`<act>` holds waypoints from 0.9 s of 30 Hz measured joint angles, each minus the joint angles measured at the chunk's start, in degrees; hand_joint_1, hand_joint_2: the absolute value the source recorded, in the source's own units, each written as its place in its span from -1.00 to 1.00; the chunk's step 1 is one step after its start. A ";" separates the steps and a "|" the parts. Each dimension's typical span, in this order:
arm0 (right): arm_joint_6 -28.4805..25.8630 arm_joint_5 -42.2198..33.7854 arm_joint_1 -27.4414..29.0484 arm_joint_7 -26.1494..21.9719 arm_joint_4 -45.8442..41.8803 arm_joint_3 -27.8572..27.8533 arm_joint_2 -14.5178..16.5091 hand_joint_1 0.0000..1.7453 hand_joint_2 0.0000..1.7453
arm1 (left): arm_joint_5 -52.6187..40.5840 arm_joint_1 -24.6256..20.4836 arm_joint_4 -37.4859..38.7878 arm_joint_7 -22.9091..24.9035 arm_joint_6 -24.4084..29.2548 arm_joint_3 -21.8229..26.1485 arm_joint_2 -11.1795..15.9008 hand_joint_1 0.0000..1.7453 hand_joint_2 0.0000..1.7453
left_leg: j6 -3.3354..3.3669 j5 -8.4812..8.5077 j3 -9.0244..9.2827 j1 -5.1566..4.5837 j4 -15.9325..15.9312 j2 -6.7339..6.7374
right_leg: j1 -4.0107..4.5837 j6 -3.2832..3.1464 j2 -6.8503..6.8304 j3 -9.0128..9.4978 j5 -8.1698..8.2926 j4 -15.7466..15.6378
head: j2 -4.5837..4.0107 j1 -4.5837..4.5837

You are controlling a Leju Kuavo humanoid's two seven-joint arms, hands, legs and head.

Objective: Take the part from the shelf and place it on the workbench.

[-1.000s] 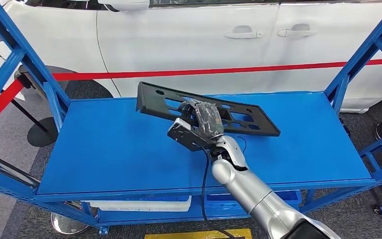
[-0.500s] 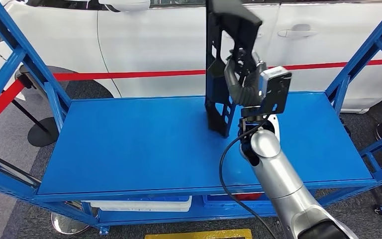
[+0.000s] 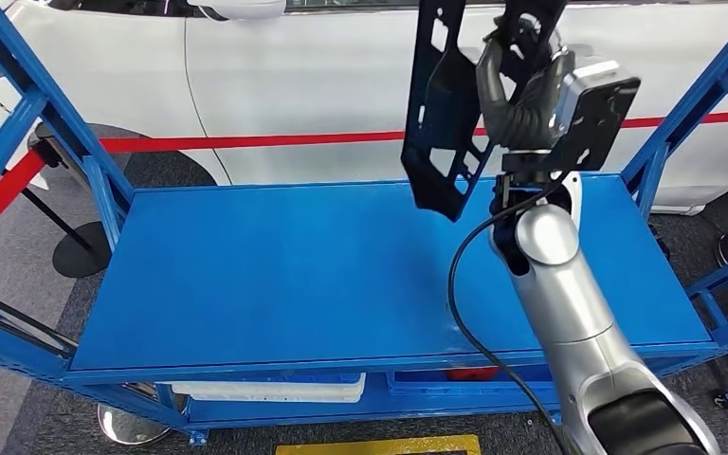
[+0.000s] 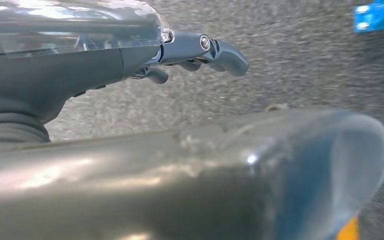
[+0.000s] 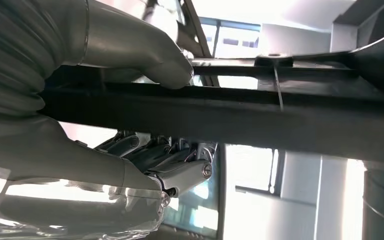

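One step of the task looks done: we hold the black slotted part (image 3: 441, 114) clear of the blue shelf (image 3: 246, 275), raised almost upright above its far right area, in front of a white car (image 3: 341, 76). Our right hand (image 3: 517, 90) is clamped on the part; in the right wrist view the thumb (image 5: 145, 50) presses one face and the fingers (image 5: 175, 160) wrap the other. Our left hand (image 4: 190, 50) hangs over grey floor, its fingers loosely out with nothing in them. What remains, we judge, is carrying the part to the workbench and setting it down.
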 joint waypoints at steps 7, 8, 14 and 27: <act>1.41 -0.16 -8.14 3.53 1.32 -1.87 -3.47 1.00 1.00 | 1.90 0.00 -0.01 -5.82 -6.07 1.14 0.09 -1.00 1.00 | 0.00 0.00 -0.04 0.00 0.02 -0.01 | 0.00 0.00 -0.02 -0.01 0.00 -0.01 | 0.00 0.00; 1.55 0.04 -8.43 3.59 1.45 -1.93 -3.72 1.00 1.00 | 1.88 -0.01 -0.01 -5.98 -6.26 1.21 0.11 -1.00 1.00 | 0.01 -0.01 -0.04 0.00 0.02 -0.01 | 0.00 0.00 -0.01 -0.01 0.00 -0.01 | 0.00 0.00; 1.38 0.89 -7.91 2.97 2.40 -1.82 -4.28 1.00 1.00 | 1.22 -0.16 -0.01 -5.40 -6.42 1.28 0.36 -1.00 1.00 | 0.05 -0.04 -0.07 0.00 0.01 -0.01 | 0.00 0.03 -0.01 -0.05 -0.02 -0.02 | 0.00 0.00; 1.71 0.55 -6.43 1.89 3.22 -1.76 -4.65 1.00 1.00 | 1.27 -0.13 -0.01 -5.65 -8.93 1.42 0.39 -1.00 1.00 | 0.05 -0.03 -0.07 0.00 0.01 -0.01 | 0.02 0.04 -0.01 -0.05 -0.03 -0.01 | 0.00 0.00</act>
